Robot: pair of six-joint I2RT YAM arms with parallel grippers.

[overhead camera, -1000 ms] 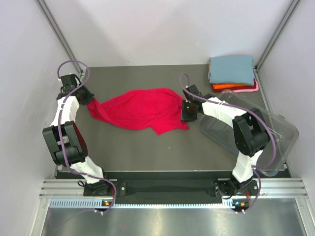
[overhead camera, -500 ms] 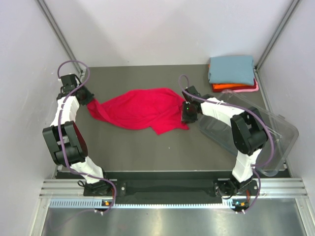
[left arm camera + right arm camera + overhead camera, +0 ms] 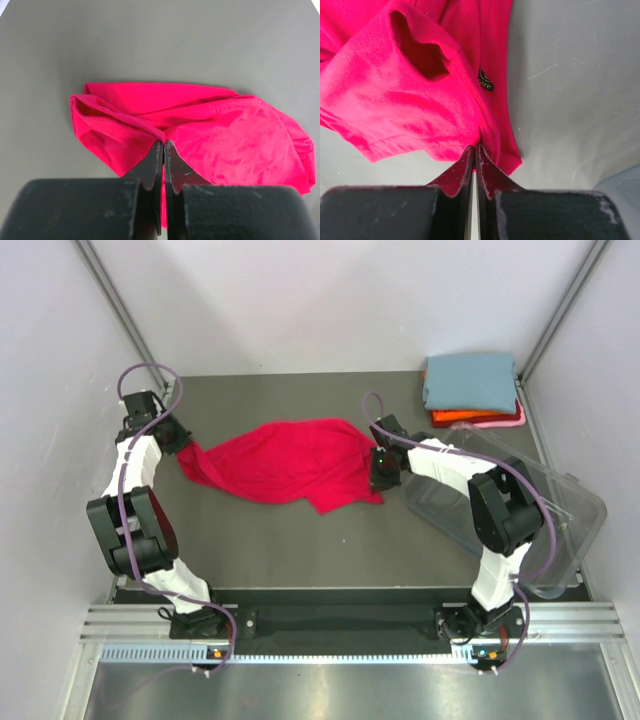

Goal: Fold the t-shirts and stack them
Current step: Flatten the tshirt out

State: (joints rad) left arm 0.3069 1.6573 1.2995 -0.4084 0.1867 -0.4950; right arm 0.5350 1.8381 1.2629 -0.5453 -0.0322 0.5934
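The crimson t-shirt (image 3: 280, 462) lies mid-desk, with the left gripper (image 3: 163, 145) pinched on its left end and the right gripper (image 3: 475, 148) pinched on its right edge. A folded blue-grey t-shirt (image 3: 470, 380) tops the far-right corner stack.

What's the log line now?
left gripper: shut on red t-shirt | right gripper: shut on red t-shirt | red t-shirt: unfolded | blue-grey t-shirt: folded, far right

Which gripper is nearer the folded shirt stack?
Right. The right gripper holds the red shirt at the end toward the stack; the left gripper holds the opposite end.
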